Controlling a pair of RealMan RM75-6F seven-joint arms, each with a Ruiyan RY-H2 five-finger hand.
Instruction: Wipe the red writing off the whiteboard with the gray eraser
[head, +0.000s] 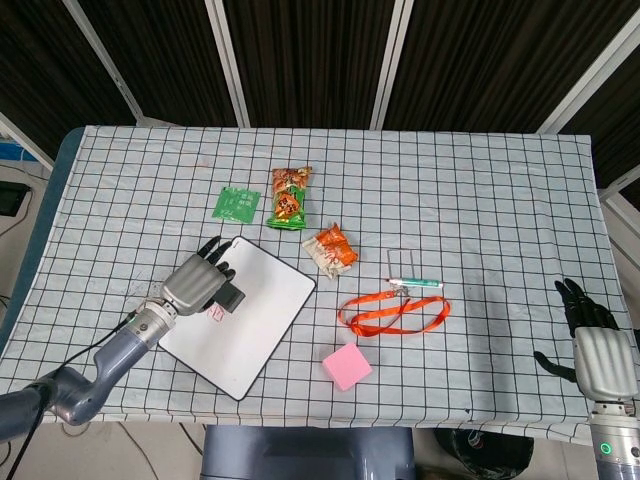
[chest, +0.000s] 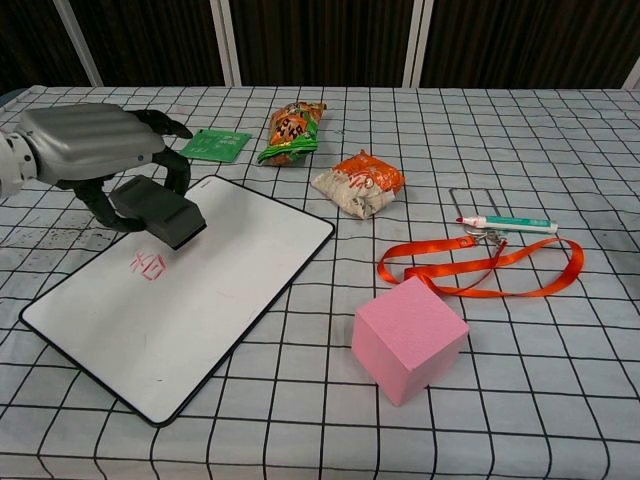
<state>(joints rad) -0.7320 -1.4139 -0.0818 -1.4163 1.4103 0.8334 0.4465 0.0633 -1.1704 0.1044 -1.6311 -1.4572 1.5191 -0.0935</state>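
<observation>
1. Whiteboard (chest: 200, 290) lies flat on the checked tablecloth (head: 480, 190), turned at an angle, its short lower-left edge running toward the table's near side; in my chest view the near corner sits close to the bottom of the frame.
2. I see the red writing (chest: 148, 265) on the board's left half, near its upper-left edge.
3. My left hand (chest: 90, 145) grips the gray eraser (chest: 158, 211) between thumb and fingers, holding it above the board, just beside the red marks; I cannot tell if the eraser touches the surface.
4. My right hand (head: 598, 350) hovers over the table's far right near corner, fingers extended and holding nothing, well apart from everything else.
5. White board surface lies open to the right of the writing and toward the near corner.
6. Just beyond the board's top corner lie a green sachet (head: 236, 204) and a green snack bag (head: 289, 197).
7. An orange snack bag (head: 331, 250) sits near the board's right corner, not touching it.
8. A pink cube (chest: 409, 338) stands near the board's lower-right edge, with an orange lanyard (chest: 480, 265) and a marker pen (chest: 507, 222) further right.
</observation>
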